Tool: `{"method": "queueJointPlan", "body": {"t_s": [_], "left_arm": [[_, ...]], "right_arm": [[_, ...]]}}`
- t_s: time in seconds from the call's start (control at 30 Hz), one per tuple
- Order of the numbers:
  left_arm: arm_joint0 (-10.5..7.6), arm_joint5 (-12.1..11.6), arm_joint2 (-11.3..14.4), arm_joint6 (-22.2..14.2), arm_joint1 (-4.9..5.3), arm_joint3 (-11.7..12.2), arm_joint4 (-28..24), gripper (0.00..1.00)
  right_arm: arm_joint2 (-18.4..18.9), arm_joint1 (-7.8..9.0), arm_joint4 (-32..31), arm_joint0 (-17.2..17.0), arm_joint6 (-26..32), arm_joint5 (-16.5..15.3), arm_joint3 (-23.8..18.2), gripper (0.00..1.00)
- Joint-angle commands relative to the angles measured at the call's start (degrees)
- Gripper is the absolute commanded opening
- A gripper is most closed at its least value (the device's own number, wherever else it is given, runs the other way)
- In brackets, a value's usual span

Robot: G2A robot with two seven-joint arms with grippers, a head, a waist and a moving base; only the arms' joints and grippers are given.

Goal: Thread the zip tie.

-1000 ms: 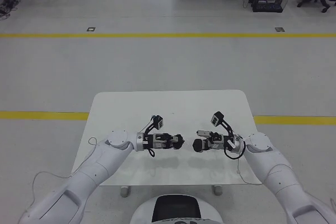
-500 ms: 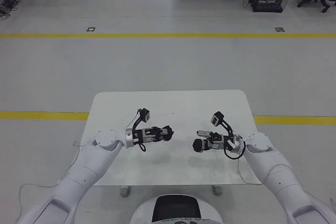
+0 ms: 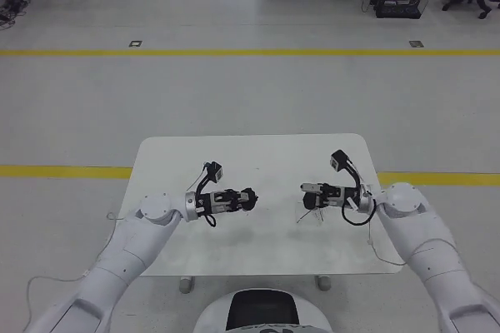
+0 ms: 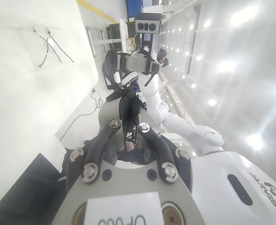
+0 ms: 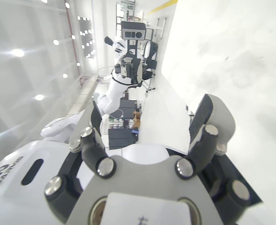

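A thin black zip tie [image 3: 310, 217] lies on the white table [image 3: 233, 154] just in front of my right gripper [image 3: 306, 197]. In the left wrist view the zip tie [image 4: 50, 46] shows as two slim black strands crossing each other on the tabletop. My right gripper [image 5: 149, 118] hangs above the table, open, with nothing between its fingers. My left gripper [image 3: 252, 198] is held over the middle of the table, well to the left of the tie, pointing at the right one. Its fingers [image 4: 119, 113] are shut.
The table's right edge [image 3: 371, 179] runs close behind the right arm. Bare tabletop lies between the two grippers and toward the far edge. Yellow floor lines [image 3: 67, 171] pass beyond the table.
The left gripper drew back to the left, away from the right one. The right gripper then shifted right, and the zip tie now lies on the table.
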Motion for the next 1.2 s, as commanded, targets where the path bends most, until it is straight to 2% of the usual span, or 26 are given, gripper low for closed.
{"method": "queueJointPlan", "body": {"t_s": [0.0,0.07,0.13,0.2,0.27,0.33,0.37,1.17], "left_arm": [[0.0,0.0,0.0,0.0,0.0,0.0,0.0,0.0],[0.0,0.0,0.0,0.0,0.0,0.0,0.0,0.0],[0.0,0.0,0.0,0.0,0.0,0.0,0.0,0.0],[0.0,0.0,0.0,0.0,0.0,0.0,0.0,0.0],[0.0,0.0,0.0,0.0,0.0,0.0,0.0,0.0],[0.0,0.0,0.0,0.0,0.0,0.0,0.0,0.0],[0.0,0.0,0.0,0.0,0.0,0.0,0.0,0.0],[0.0,0.0,0.0,0.0,0.0,0.0,0.0,0.0]], "right_arm": [[1.04,0.73,-5.68,0.59,0.71,-0.03,-2.37,1.0],[1.28,1.26,-10.88,1.27,1.4,0.33,-4.36,1.0],[0.6,1.71,-19.05,2.8,1.48,0.52,-6.44,1.0],[-1.12,1.77,-25.84,4.94,1.12,0.85,-7.32,1.0],[-3.03,1.49,-28.8,7.39,1.08,0.4,-6.57,1.0],[-5.82,0.79,-28.6,10.65,1.86,-1.74,-5.0,1.0],[-6.26,0.7,-28.65,11.17,2.11,-1.74,-4.75,1.0],[-6.26,0.7,-28.65,11.17,2.11,-1.74,-4.75,1.0]]}}
